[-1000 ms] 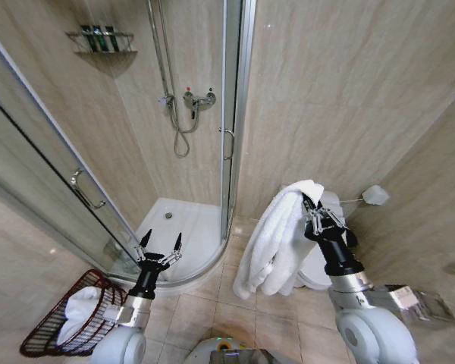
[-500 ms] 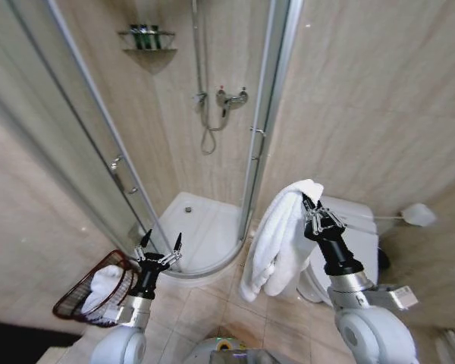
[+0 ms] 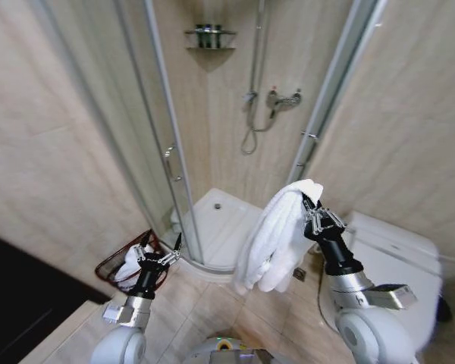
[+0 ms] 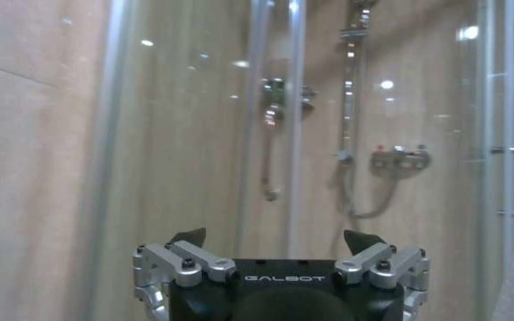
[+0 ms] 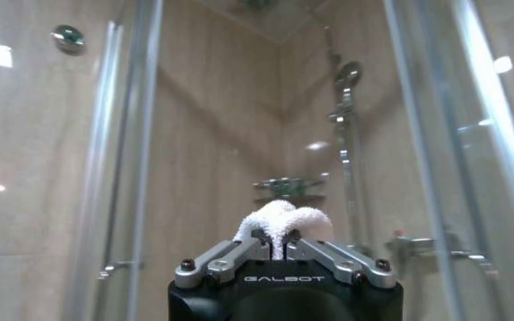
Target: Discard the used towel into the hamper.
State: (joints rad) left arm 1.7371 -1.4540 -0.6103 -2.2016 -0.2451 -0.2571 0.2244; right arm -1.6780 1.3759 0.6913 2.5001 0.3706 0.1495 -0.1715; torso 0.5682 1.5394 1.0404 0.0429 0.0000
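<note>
The used towel is white and hangs in long folds from my right gripper, which is shut on its top edge at chest height, right of centre. In the right wrist view a tuft of towel bulges above the shut right gripper. The hamper, a dark reddish wire basket with white cloth inside, stands on the floor at the lower left by the shower glass. My left gripper is raised just in front of the hamper, open and holding nothing; the left gripper faces the shower glass.
A curved glass shower enclosure with a white tray takes up the middle. A white toilet stands on the right, close behind my right arm. A dark patch lies at the lower left. Tiled floor lies ahead.
The whole picture has shifted right, so the camera has turned left; the hamper now sits nearer the middle. Both arms keep the same pose, the towel still held.
</note>
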